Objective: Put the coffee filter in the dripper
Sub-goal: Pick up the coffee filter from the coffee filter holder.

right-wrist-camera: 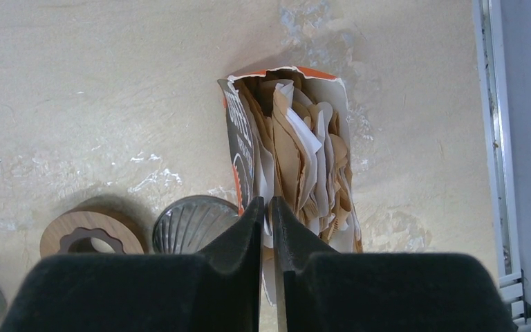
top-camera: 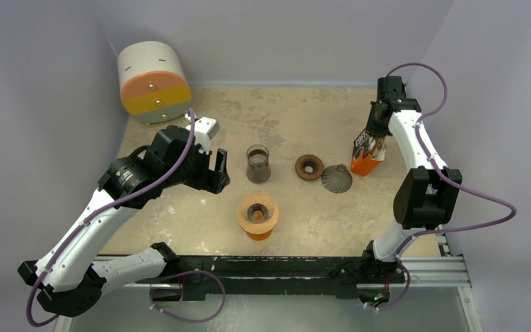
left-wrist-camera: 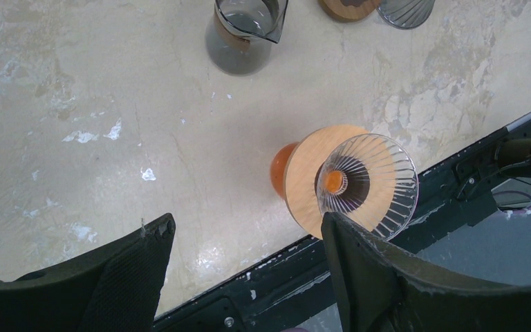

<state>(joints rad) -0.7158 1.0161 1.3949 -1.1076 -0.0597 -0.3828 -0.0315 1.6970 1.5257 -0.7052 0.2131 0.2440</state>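
A clear ribbed dripper (top-camera: 258, 213) (left-wrist-camera: 368, 183) sits on a wooden ring over an orange cup, near the table's front. My left gripper (top-camera: 218, 171) (left-wrist-camera: 247, 225) hangs open to its left, holding nothing. At the right, an open orange packet (top-camera: 366, 155) (right-wrist-camera: 242, 149) stands full of brown and white coffee filters (right-wrist-camera: 297, 149). My right gripper (top-camera: 376, 143) (right-wrist-camera: 266, 205) is just above the packet's mouth, shut on nothing.
A glass carafe (top-camera: 258, 164) (left-wrist-camera: 243, 34) stands mid-table. A loose wooden ring (top-camera: 309, 167) (right-wrist-camera: 91, 235) and a dark ribbed cone (top-camera: 337, 178) (right-wrist-camera: 192, 223) lie beside the packet. A white, orange and yellow drum (top-camera: 153, 83) sits back left. A black rail (top-camera: 283, 266) edges the front.
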